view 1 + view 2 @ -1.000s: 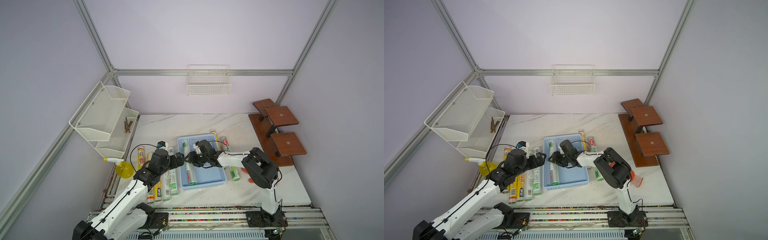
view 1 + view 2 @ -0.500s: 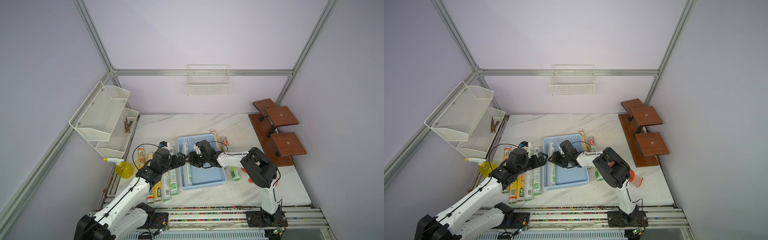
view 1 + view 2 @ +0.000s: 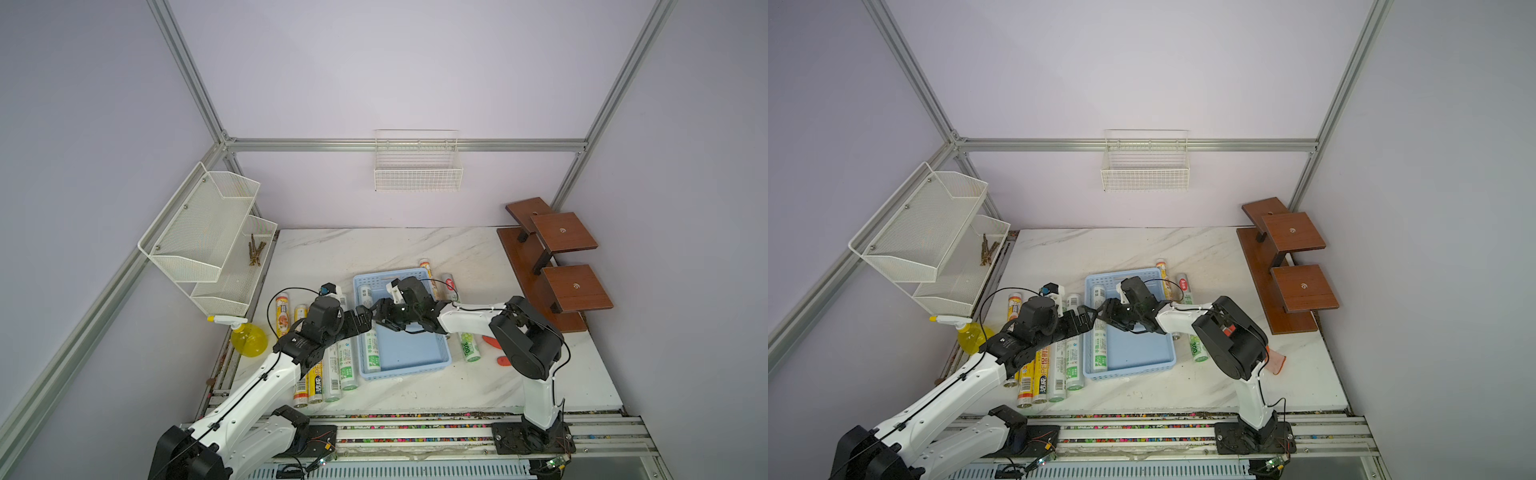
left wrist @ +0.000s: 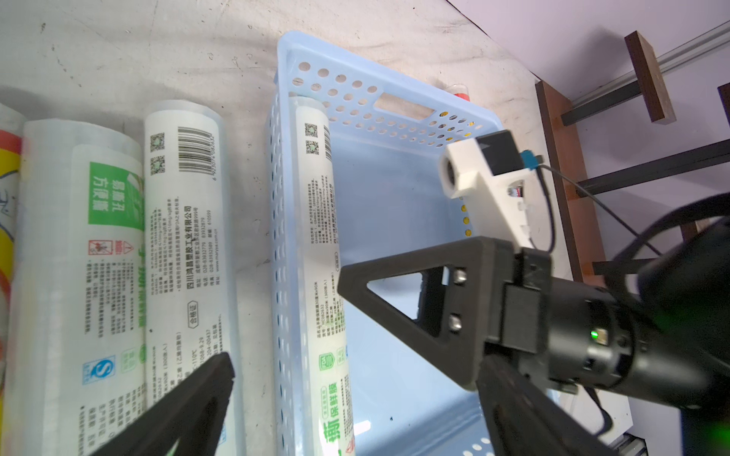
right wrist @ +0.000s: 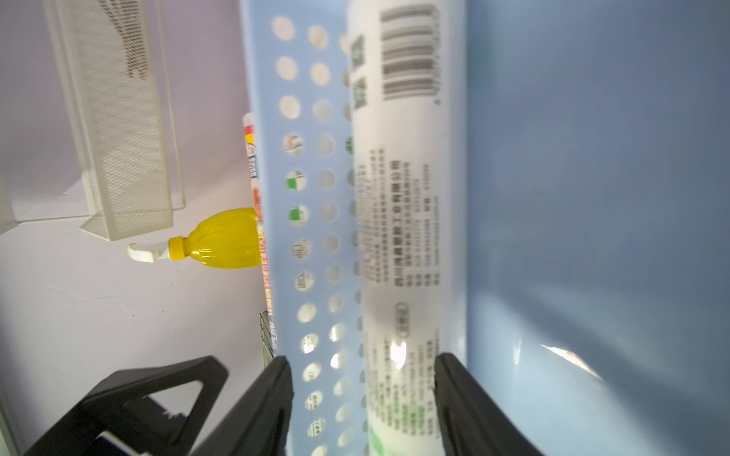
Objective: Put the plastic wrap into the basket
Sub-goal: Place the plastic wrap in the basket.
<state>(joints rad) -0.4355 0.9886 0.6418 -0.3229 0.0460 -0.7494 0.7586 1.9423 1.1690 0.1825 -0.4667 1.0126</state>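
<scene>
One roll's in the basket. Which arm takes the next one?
Right. The left claw is wide open beside the basket, one finger over the loose rolls on that side. The right claw straddles the roll lying in the basket and its wall.

The basket (image 4: 355, 91) is light blue with round perforations, the roll (image 4: 322, 237) in it white with green print, the spray bottle (image 3: 248, 340) yellow.

A white wire basket (image 3: 418, 172) hangs on the back wall, a mesh rack (image 3: 199, 232) above a yellow spray bottle (image 3: 248, 338) flanks the marble worktop (image 3: 374, 249), and wooden stepped shelves (image 3: 557, 257) stand opposite.
</scene>
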